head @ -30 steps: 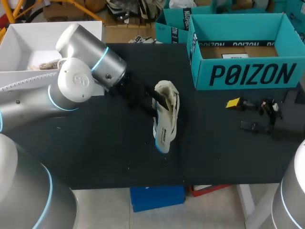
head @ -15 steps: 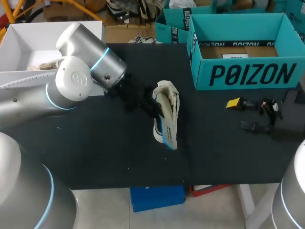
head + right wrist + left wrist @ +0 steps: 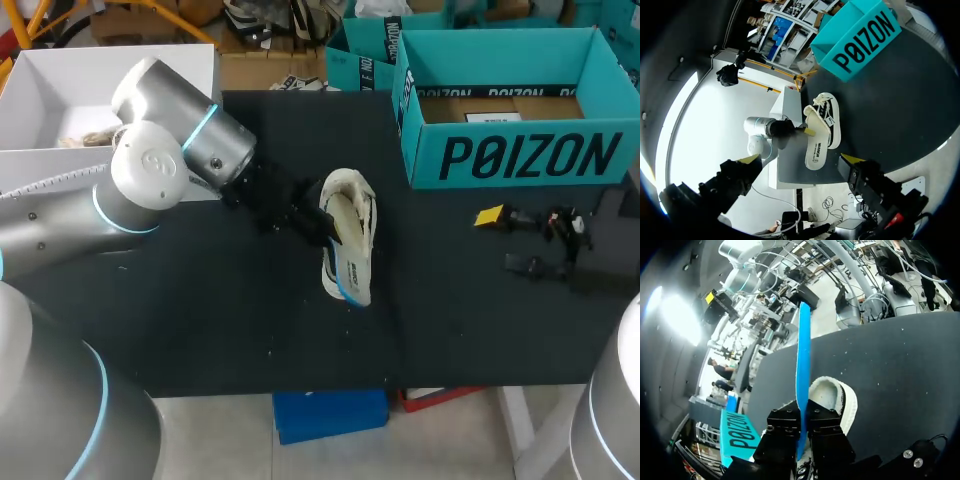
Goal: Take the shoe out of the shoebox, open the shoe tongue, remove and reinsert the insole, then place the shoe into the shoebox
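With the shoe (image 3: pixel 352 200) out on the worktop (image 3: pixel 200 320), my left end effector (image 3: pixel 801 422) pinches the insole (image 3: pixel 802 355); reinsertion and the shoebox (image 3: pixel 520 155) remain.

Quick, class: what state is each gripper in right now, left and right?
Left gripper: shut on the insole.
Right gripper: open, holding nothing.

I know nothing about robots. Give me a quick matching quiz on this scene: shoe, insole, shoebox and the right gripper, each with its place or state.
Things:
1 shoe
2 insole
3 shoebox
4 right gripper

States:
A open, holding nothing
B teal, at the table's far right
C clamped in the left gripper
D pale, lying mid-table

Pairs: 1-D, 2-C, 3-B, 4-A
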### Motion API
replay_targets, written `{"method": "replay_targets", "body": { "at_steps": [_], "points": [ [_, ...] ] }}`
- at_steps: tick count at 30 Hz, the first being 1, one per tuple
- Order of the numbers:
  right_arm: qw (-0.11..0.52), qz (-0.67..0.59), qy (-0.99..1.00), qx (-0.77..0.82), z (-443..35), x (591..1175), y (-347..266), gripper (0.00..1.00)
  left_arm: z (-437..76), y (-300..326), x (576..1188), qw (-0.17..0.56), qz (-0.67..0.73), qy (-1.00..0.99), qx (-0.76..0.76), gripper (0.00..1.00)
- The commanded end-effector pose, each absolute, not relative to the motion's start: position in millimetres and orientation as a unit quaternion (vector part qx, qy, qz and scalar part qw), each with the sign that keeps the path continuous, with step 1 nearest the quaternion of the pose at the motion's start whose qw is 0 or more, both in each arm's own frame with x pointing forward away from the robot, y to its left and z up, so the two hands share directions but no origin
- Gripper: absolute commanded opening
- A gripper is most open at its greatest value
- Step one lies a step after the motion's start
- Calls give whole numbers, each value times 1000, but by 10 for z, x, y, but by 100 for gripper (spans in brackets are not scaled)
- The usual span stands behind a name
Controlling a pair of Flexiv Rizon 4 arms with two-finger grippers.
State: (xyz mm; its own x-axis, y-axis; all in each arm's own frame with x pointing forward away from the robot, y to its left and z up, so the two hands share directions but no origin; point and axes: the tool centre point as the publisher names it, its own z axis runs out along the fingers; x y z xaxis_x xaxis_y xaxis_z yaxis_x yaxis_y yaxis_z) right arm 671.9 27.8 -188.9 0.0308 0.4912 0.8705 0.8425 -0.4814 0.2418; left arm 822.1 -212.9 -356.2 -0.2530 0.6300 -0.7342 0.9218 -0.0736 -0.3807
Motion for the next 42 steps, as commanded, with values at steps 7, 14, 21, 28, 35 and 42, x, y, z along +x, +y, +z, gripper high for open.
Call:
{"method": "replay_targets", "body": {
  "at_steps": [7, 14, 21, 28, 35, 42],
  "points": [
    [174, -505, -478, -697, -1886, 6718, 279, 100, -3614, -2148, 8397, 180, -432, 664, 583, 0],
    [174, -505, -478, -697, -1886, 6718, 279, 100, -3608, -2165, 8511, 188, -421, 673, 578, 0],
    [174, -505, -478, -697, -1886, 6718, 279, 100, -3570, -2238, 8453, 184, -424, 669, 582, 100],
    [174, -505, -478, -697, -1886, 6718, 279, 100, -3452, -2279, 8334, 185, -428, 653, 596, 100],
    [174, -505, -478, -697, -1886, 6718, 279, 100, -3336, -2292, 8173, 179, -430, 637, 615, 100],
    [174, -505, -478, -697, -1886, 6718, 279, 100, -3310, -2263, 8068, 158, -419, 630, 634, 95]
  ]
}}
